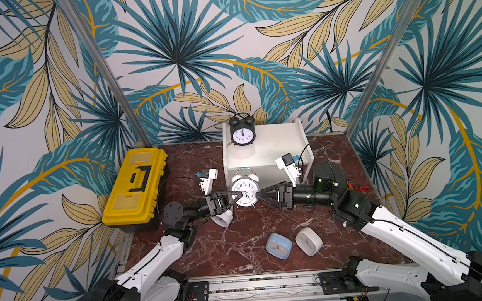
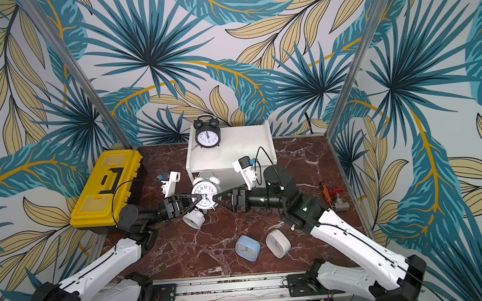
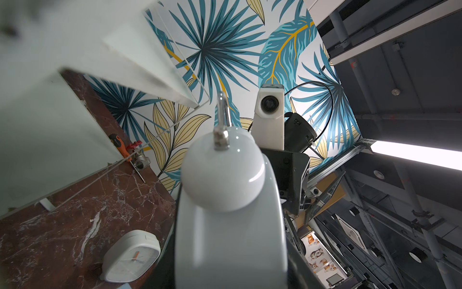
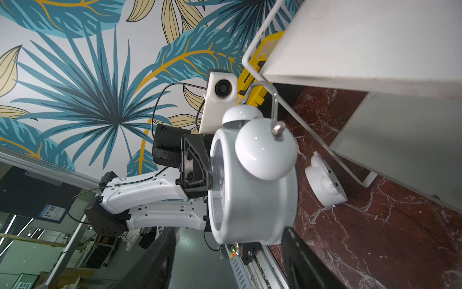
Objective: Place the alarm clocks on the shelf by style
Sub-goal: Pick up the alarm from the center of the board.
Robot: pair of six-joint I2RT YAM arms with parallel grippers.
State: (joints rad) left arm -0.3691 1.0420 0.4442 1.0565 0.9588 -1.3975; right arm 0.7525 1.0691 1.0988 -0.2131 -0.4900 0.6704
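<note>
At 6 o'clock on the dark red marble tabletop (image 1: 200, 247), a light-blue rounded-square clock (image 1: 278, 246) and a white rounded-square clock (image 1: 308, 241) lie close but apart, dials turned up. Bare marble separates them from the grippers.

Near the table's middle, a fallen white twin-bell clock (image 1: 223, 218) lies dial down beneath the left gripper (image 1: 238, 198). Above it a held white twin-bell clock (image 1: 245, 192) hangs upright, its long axis vertical, bells and handle uppermost and dial facing 6 o'clock. The left gripper comes in from 9 o'clock and is clamped on it front to back, with one of its fingers (image 4: 197, 172) pressed on the glass. The right gripper (image 1: 259, 197) comes in from 3 o'clock. Its jaws stand apart at the clock's rim, and whether they touch it I cannot tell.

A yellow plastic toolbox (image 1: 135, 187) sits at 9 o'clock, and an orange-handled tool with a red-wheeled valve (image 2: 336, 198) at 3 o'clock.

At 12 o'clock stands the white two-tier shelf (image 1: 277, 145), its front edge just behind the held clock's bells. A black round twin-bell clock (image 1: 242, 132) stands upright at the top board's 10 o'clock corner, dial facing 6 o'clock, and bare board runs from it toward 3 o'clock
</note>
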